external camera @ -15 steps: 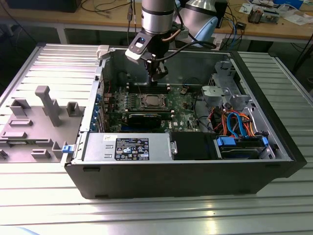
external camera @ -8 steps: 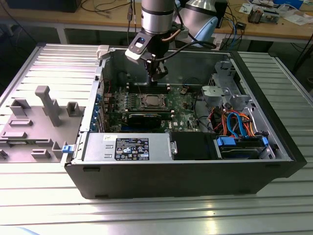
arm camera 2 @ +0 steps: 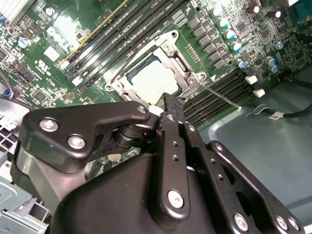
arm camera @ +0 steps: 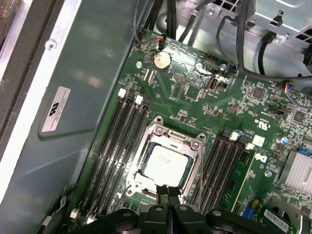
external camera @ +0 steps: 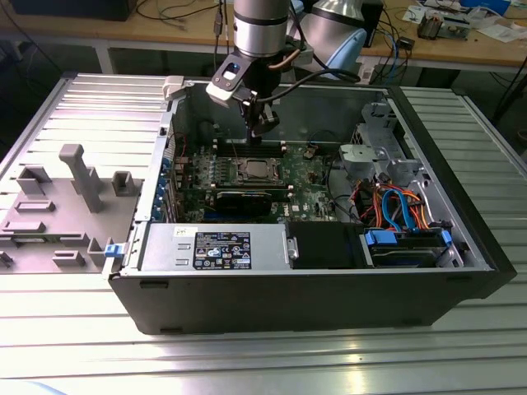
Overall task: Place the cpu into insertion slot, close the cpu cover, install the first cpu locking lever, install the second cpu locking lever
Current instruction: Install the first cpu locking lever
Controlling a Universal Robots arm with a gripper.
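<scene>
The gripper (arm camera: 168, 190), fingers pressed together on nothing, is hanging over one edge of the cpu cover (arm camera: 171, 138), which is lying flat around the cpu (arm camera: 165, 163) seated in the motherboard (arm camera: 195, 92) socket just below.

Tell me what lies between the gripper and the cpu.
In the first wrist view, one edge of the cpu cover lies between the gripper and the cpu; nothing else.
</scene>
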